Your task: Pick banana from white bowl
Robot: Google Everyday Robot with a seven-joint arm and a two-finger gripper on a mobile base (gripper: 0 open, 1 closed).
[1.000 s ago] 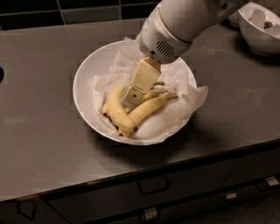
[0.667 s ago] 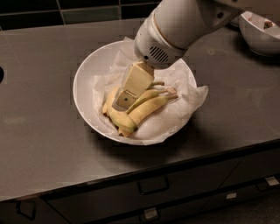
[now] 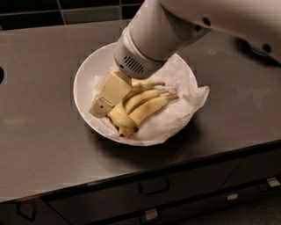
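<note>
The white bowl (image 3: 83, 74) sits on the dark counter with a crumpled white paper liner (image 3: 189, 94). Several yellow bananas lie in it. The banana (image 3: 117, 117), thick and curved with a dark tip, lies at the front left of the bunch. Three slimmer bananas (image 3: 151, 107) fan out to its right. My gripper (image 3: 102, 102) reaches down into the bowl from the upper right. It sits at the left side of the bunch, right against the banana's upper end. The big white arm (image 3: 149, 39) hides the bowl's far rim.
The dark counter (image 3: 39, 145) spreads all around the bowl. Its front edge runs above drawers with handles (image 3: 153, 186). A dark tiled wall (image 3: 57, 9) stands behind. A dark round opening (image 3: 1, 74) shows at the left edge.
The arm has swung left and lower into the bowl. The gripper has shifted from above the bunch to its left side, beside the thick banana. The bananas have hardly moved.
</note>
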